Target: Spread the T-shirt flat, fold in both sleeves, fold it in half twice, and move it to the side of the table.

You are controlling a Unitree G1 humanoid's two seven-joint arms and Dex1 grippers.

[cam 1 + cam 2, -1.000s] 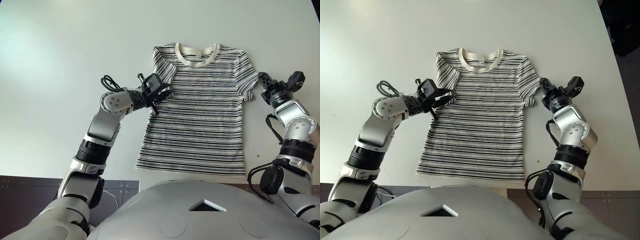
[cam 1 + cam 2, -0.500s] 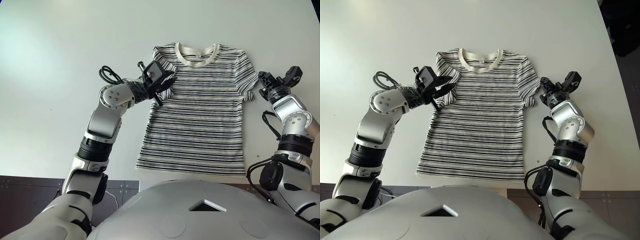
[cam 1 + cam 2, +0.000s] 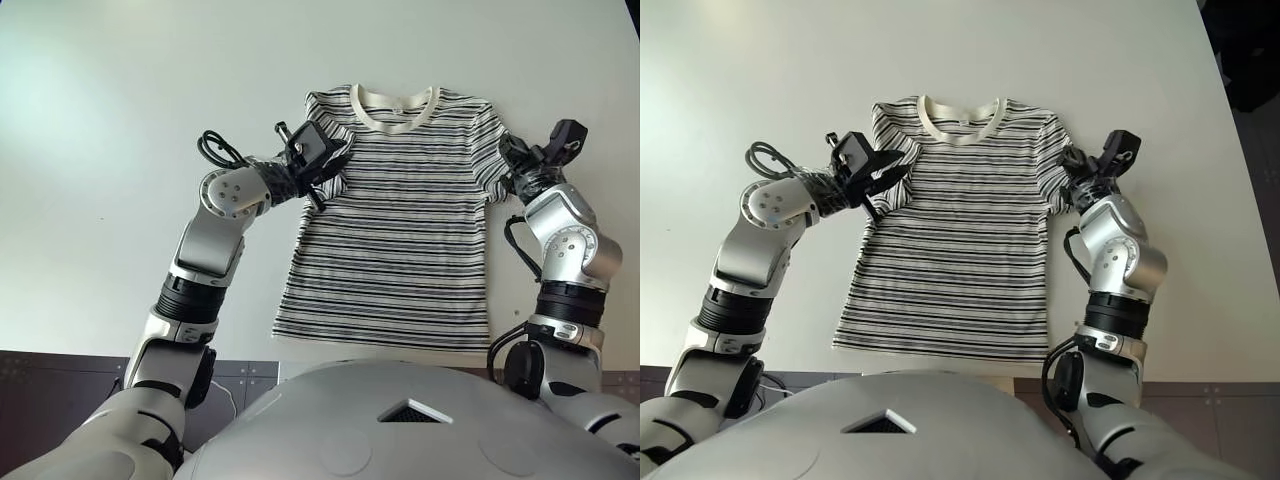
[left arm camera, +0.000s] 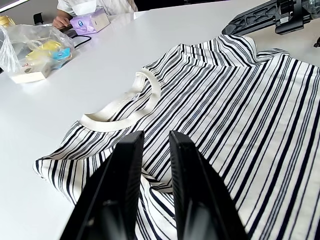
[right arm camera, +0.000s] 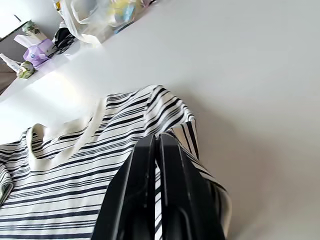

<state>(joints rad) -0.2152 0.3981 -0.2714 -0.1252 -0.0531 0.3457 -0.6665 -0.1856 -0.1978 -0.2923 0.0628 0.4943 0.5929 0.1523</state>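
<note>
Head view, T-shirt (image 3: 395, 230): striped, spread flat on the white table (image 3: 120, 120). Collar points away from the robot, hem lies near the near edge.
Head view, left gripper (image 3: 335, 170): at the left sleeve, with cloth bunched at its tips.
Head view, right gripper (image 3: 510, 160): at the right sleeve, tips on the cloth.
Left wrist view, jaws: a narrow gap apart, pinching a fold of sleeve cloth between them.
Left wrist view, bag (image 4: 30, 45): clear plastic, far across the table, holding yellow and blue packets.
Left wrist view, tissue box (image 4: 90, 22): purple, near the bag, with a white tissue standing out of its top.
Right wrist view, jaws: pressed together, tips at the sleeve's edge. Cannot tell whether cloth is caught between them.
Right wrist view, bag: yellow items inside. The tissue box stands nearby with its tissue up.
</note>
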